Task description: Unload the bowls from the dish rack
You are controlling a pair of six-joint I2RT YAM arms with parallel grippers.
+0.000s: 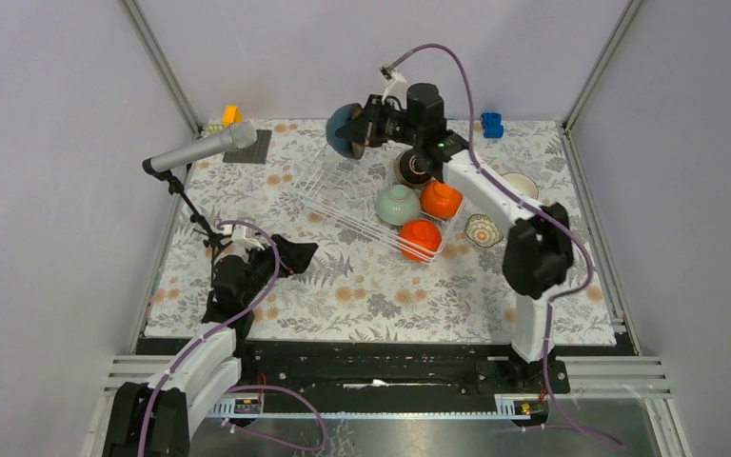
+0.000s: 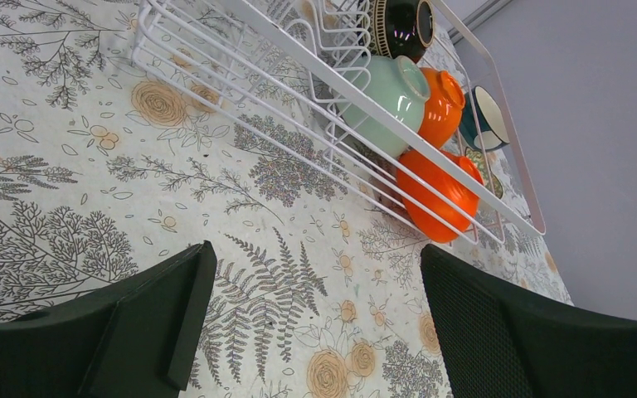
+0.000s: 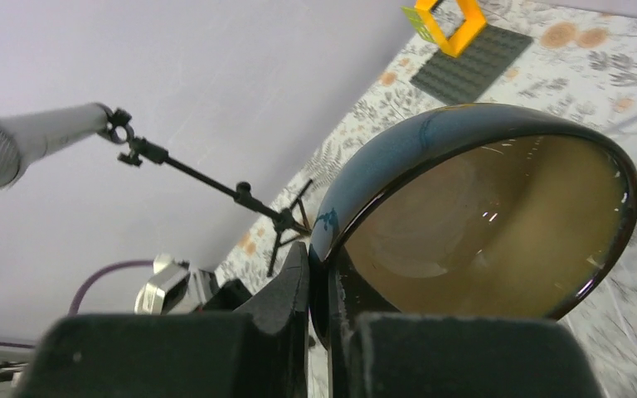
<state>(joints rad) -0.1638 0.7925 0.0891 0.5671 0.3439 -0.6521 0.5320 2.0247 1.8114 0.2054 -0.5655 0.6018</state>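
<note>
Gripping the rim of the dark teal bowl point(image 1: 343, 130), the right gripper point(image 1: 360, 127) holds it on edge in the air above the far left corner of the dish rack point(image 1: 341, 190). In the right wrist view the fingers point(image 3: 286, 286) are clenched on the rim, one inside and one outside, and the bowl's glossy brownish inside faces the camera.

The dish rack lies turned at an angle on the flowered table point(image 1: 362, 286), toward the far edge and a little right of the middle. Four bowls sit in its right half: a dark brown bowl point(image 1: 411, 169) farthest back, a mint green bowl point(image 1: 397, 204) beside an orange bowl point(image 1: 441, 199), and a second orange bowl point(image 1: 420, 237) in the nearest corner.

Two more bowls stand on the table just right of the rack: a patterned bowl point(image 1: 484, 230) and a white bowl point(image 1: 520, 184) nearer the right edge.

The left gripper point(image 1: 290, 255) is low over the table near the left edge, well apart from the rack, its jaws spread wide with nothing between them.

A microphone on a stand point(image 1: 205, 149) leans over the far left corner, next to a dark grey mat point(image 1: 252, 146).
</note>
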